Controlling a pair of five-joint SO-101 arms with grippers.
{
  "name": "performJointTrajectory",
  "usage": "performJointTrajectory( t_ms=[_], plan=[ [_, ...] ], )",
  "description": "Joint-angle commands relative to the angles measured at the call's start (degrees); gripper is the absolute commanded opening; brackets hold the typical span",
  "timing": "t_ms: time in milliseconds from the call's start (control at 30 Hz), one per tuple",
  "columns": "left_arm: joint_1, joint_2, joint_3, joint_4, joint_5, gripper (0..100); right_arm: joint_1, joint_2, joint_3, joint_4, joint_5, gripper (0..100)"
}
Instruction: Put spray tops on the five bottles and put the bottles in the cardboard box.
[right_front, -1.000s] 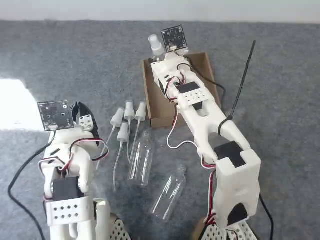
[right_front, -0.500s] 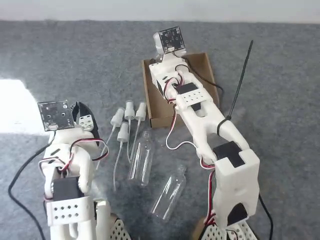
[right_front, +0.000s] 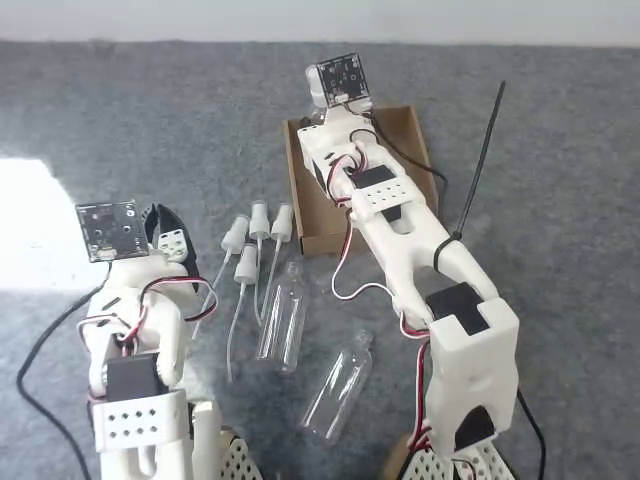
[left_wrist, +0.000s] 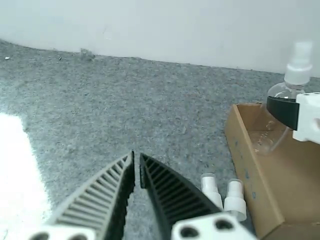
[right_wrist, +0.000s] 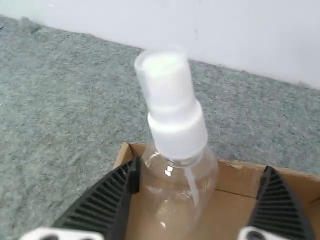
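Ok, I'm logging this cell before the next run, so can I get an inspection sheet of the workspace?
Surface: grey carpet, bright patch at one edge.
Job's things: cardboard box; capped bottle in it, top up; two bare bottles lying on the carpet; four loose spray tops beside them.
Clutter: black cable tie on the right arm, tail sticking up.
Grippers: left arm's jaws shut, empty; right arm's jaws open on either side of the capped bottle.
Cables: servo wires along both arms; black lead on the carpet.
Surroundings: white wall behind.

Capped bottle (right_wrist: 175, 165) upright in cardboard box (right_front: 310, 215); two uncapped bottles (right_front: 283, 315), four spray tops (right_front: 260, 218) lying beside.
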Motion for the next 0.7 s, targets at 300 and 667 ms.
performJointTrajectory(
  t_ms=[300, 667],
  plan=[
    [-0.3, 0.6, -0.1, -1.5, 0.5, 1, -0.6, -1.1, -5.0, 0.4, -0.2, 31.8],
    [-0.3, 0.7, -0.1, -1.5, 0.5, 1, -0.7, -1.2, -5.1, 0.4, -0.1, 38.5]
  ],
)
